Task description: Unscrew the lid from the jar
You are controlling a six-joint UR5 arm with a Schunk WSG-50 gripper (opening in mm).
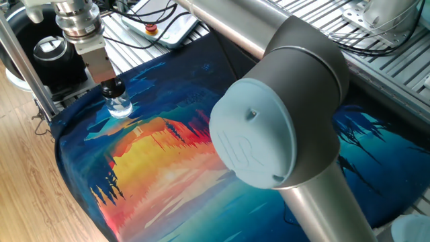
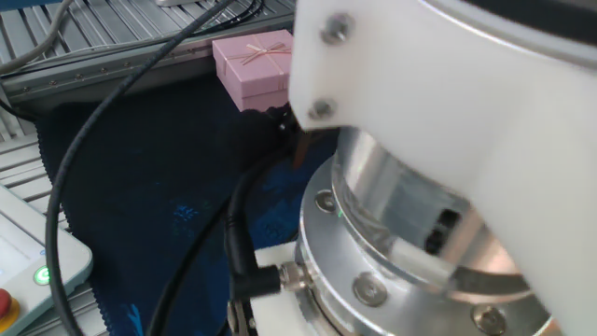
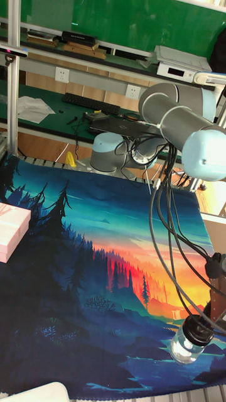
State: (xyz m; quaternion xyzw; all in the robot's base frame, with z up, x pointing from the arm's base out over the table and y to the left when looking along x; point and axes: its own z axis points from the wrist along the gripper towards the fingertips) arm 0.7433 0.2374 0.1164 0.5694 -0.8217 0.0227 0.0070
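Tall fixed view: I see the jar (image 3: 182, 347) upright near the painted sunset cloth's (image 3: 94, 264) corner, end effector (image 1: 113, 88) clamped on the lid (image 3: 197, 330); pink gift box (image 3: 11, 232) at the cloth's left edge.

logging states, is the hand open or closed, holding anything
Hand: closed on the lid of the jar.

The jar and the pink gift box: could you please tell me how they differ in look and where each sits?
The jar is clear, rounded glass with the black lid on; the pink gift box is opaque and flat-sided, with a ribbon bow. The jar is much smaller than the box. The gripper is at the jar's lid, while the box stands untouched at the left edge. Both rest on the painted cloth.
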